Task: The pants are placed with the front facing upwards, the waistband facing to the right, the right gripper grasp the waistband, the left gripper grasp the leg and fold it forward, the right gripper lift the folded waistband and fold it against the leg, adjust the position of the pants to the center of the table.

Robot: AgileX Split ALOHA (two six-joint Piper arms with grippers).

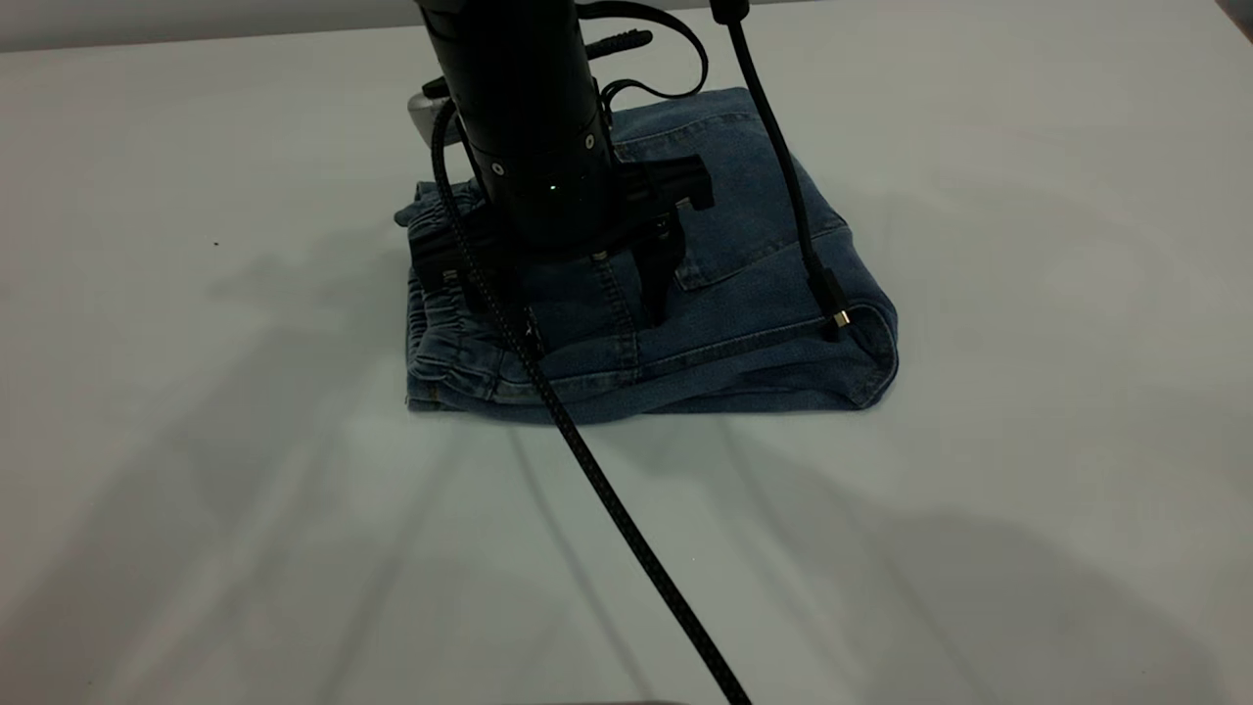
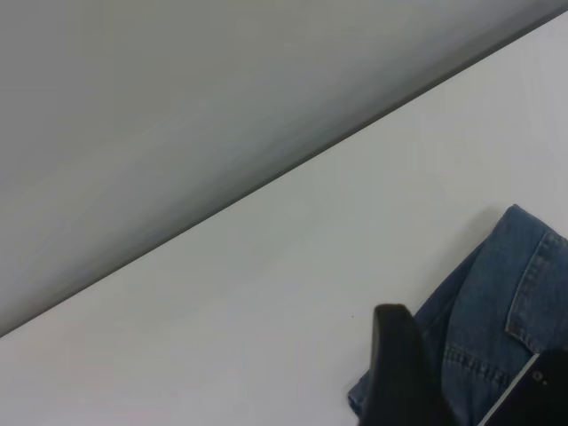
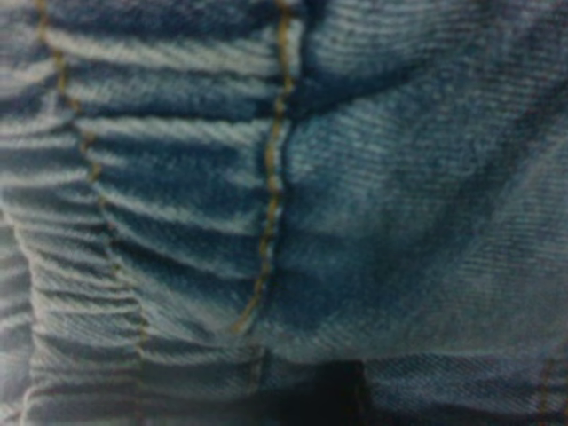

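The pants [image 1: 764, 323] lie folded into a compact blue denim bundle on the table [image 1: 1028, 441], square back pocket up. Their ruched waistband [image 1: 440, 343] is at the bundle's front left. My right gripper [image 1: 592, 313] points straight down onto the middle of the bundle. It is open, with its tapered fingertips [image 1: 661, 294] spread on the denim. The right wrist view is filled by the waistband [image 3: 133, 222] and flat denim [image 3: 426, 222]. My left gripper [image 2: 470, 390] hangs open above a corner of the pants [image 2: 497, 293] and is outside the exterior view.
A thick braided cable [image 1: 607, 499] runs from the right arm toward the front edge. A thin black cable [image 1: 783, 166] hangs from above, its plug resting on the pants' right side. The table's far edge [image 2: 266, 186] meets a grey wall.
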